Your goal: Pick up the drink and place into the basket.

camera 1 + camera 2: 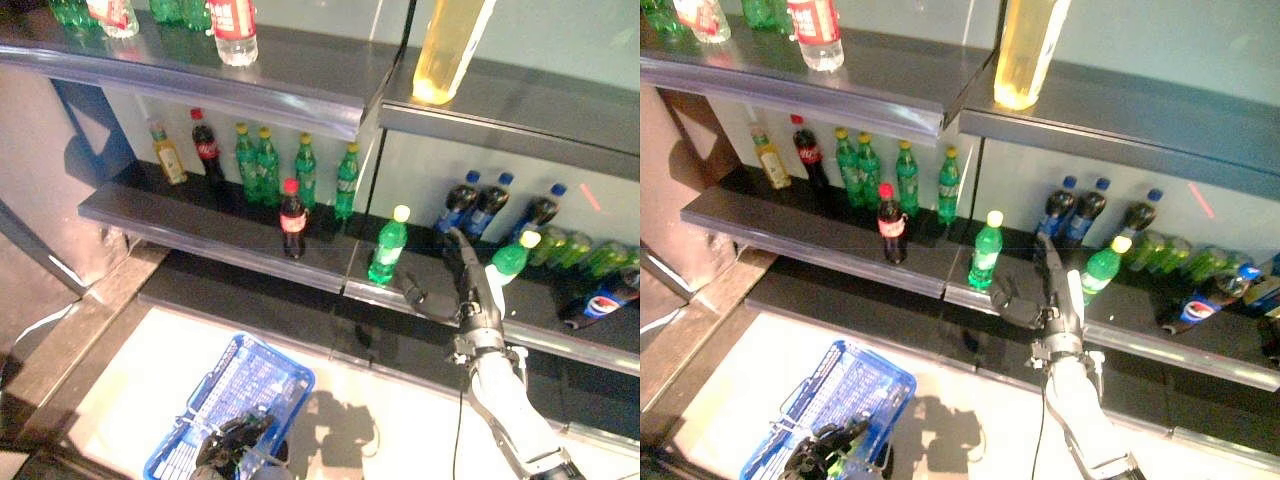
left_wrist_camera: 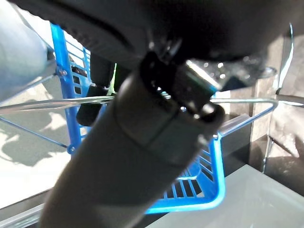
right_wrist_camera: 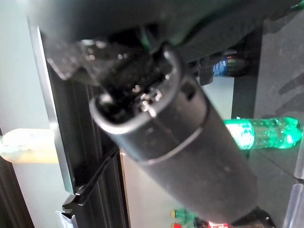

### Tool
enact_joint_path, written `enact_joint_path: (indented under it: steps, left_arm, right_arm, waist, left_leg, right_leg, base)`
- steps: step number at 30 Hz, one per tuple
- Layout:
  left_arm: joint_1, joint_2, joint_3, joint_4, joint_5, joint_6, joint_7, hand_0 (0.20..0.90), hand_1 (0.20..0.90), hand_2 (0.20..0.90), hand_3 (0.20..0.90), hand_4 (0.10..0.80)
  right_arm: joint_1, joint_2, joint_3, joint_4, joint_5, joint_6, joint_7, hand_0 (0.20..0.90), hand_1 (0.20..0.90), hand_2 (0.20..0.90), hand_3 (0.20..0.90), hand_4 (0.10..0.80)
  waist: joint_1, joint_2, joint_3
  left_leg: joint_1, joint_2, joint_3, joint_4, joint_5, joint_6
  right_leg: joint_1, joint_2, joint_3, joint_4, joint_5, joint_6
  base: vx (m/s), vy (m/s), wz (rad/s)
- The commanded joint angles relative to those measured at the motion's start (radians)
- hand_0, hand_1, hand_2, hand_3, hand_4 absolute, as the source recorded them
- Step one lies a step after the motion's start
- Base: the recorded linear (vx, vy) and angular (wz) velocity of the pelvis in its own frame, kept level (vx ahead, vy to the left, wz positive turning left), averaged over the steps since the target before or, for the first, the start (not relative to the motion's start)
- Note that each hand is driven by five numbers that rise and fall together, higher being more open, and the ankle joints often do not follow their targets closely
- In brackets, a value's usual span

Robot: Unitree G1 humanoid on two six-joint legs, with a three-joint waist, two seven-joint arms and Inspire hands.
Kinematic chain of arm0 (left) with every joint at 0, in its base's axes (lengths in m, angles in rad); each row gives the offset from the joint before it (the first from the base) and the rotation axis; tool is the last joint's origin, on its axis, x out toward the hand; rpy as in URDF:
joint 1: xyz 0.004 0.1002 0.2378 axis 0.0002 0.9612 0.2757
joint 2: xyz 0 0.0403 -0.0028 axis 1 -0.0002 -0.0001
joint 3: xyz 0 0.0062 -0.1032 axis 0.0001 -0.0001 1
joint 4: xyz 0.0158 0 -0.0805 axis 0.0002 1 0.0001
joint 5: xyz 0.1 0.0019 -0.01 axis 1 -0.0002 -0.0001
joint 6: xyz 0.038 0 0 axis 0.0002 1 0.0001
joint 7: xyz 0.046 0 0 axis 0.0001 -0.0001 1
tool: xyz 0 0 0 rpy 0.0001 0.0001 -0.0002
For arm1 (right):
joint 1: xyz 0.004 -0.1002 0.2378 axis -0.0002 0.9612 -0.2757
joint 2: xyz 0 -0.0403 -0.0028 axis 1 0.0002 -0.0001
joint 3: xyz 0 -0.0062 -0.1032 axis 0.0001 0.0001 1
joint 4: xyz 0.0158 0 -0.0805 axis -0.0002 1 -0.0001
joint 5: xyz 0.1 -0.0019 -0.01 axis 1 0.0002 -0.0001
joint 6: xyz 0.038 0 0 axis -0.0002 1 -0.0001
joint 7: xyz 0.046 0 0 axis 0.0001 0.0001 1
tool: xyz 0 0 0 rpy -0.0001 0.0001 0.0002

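Note:
Two green bottles with yellow caps stand on the lower shelf, one on the left [image 1: 387, 250] and one on the right [image 1: 510, 260]. My right hand [image 1: 470, 290] is open and reaches up to the shelf's front edge between them, fingers straight and thumb spread toward the left bottle, touching neither. The right wrist view shows a green bottle [image 3: 263, 133] past the hand. My left hand [image 1: 235, 440] is low in front, shut on the thin wire handles [image 2: 247, 100] of the blue basket [image 1: 290, 378], which hangs above the pale floor and has something green in it.
A cola bottle [image 1: 292, 220] stands near the shelf's front edge [image 1: 200, 235], with green bottles [image 1: 300, 170] behind it. Dark bottles with blue caps [image 1: 480, 205] stand behind my right hand. One bottle [image 1: 600, 300] stands on the shelf at the right. The upper shelf holds a yellow bottle [image 1: 450, 45].

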Motion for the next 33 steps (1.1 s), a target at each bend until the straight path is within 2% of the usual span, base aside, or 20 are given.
enact_joint_path:
  steps: [1, 2, 13, 25, 33]
  left_arm:
    - [0.078, 0.062, -0.089, 0.008, 0.054, -0.039, 0.010, 0.300, 0.300, 0.300, 0.200, 0.100]
    - [0.074, 0.067, -0.105, -0.006, 0.031, -0.050, 0.003, 0.300, 0.300, 0.300, 0.200, 0.100]
    - [-0.004, 0.069, -0.198, -0.121, -0.117, -0.094, -0.013, 0.300, 0.300, 0.300, 0.200, 0.100]
    - [-0.032, 0.061, -0.239, -0.205, -0.155, -0.103, -0.001, 0.300, 0.300, 0.300, 0.200, 0.100]
    - [-0.020, 0.080, -0.241, -0.248, -0.156, -0.089, 0.009, 0.300, 0.300, 0.300, 0.200, 0.100]
  right_arm:
    - [-0.159, -0.032, -0.045, -0.096, 0.020, -0.112, -0.107, 0.900, 0.900, 0.900, 0.900, 0.800]
    - [-0.191, -0.035, -0.042, -0.094, 0.014, -0.116, -0.134, 0.900, 0.900, 0.900, 0.900, 0.800]
    - [-0.407, -0.048, -0.035, -0.055, -0.004, -0.096, -0.296, 0.900, 0.900, 0.900, 0.900, 0.800]
    - [-0.549, -0.078, -0.073, -0.012, -0.001, -0.086, -0.375, 0.900, 0.900, 0.900, 0.900, 0.800]
    - [-0.674, -0.086, -0.079, 0.013, -0.001, -0.080, -0.344, 0.900, 0.900, 0.900, 0.900, 0.800]
  waist:
    - [0.046, 0.008, 0.064]
    - [0.046, 0.016, 0.097]
    - [0.035, 0.043, 0.245]
    - [0.037, 0.072, 0.325]
    - [0.061, 0.081, 0.340]
  left_leg:
    - [0.015, 0.038, -0.007, 0.152, -0.144, -0.037]
    - [-0.009, 0.032, -0.013, 0.165, -0.139, -0.035]
    - [-0.154, -0.018, -0.009, 0.267, -0.141, -0.014]
    - [-0.215, -0.031, 0.004, 0.314, -0.137, 0.007]
    - [-0.290, -0.043, -0.004, 0.341, -0.138, 0.024]
  right_leg:
    - [-0.184, -0.048, -0.002, 0.059, 0.092, -0.018]
    - [-0.215, -0.052, 0.000, 0.083, 0.092, -0.022]
    - [-0.387, -0.092, 0.033, 0.219, 0.088, -0.035]
    - [-0.449, -0.102, 0.057, 0.261, 0.093, -0.041]
    - [-0.512, -0.100, 0.063, 0.274, 0.100, -0.044]
  base:
    - [-0.130, 0.105, 0.04]
    - [-0.156, 0.102, -0.07]
    - [-0.079, 0.089, -0.07]
    - [0.008, 0.028, -0.06]
    - [0.015, -0.005, -0.05]
